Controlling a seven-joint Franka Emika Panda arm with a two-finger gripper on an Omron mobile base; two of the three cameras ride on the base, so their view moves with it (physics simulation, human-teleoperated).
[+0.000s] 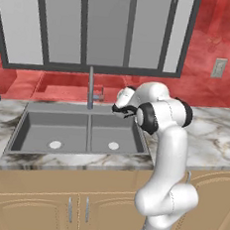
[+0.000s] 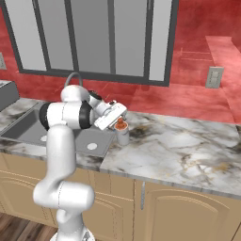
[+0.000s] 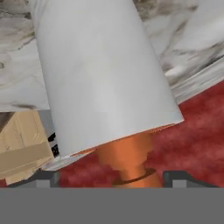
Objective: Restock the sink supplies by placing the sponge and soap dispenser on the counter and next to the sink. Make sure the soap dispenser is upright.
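Gripper (image 2: 118, 121) fingers are seen spread apart on either side of the soap dispenser's orange pump top, with no clamp on it, the two dark fingertips (image 3: 47, 177) standing clear of the pump in the hand view. The soap dispenser (image 2: 123, 133) is shown standing upright on the counter (image 2: 179, 146), just to the right of the sink (image 1: 81, 128) and near its rim. That half of the task is judged to be done, provided the bottle remains standing once the hand is lifted away. A sponge cannot be made out on the counter beside the sink, so its placement is taken as still to be done. The bottle sits directly under the hand, its pump top between the open fingers.
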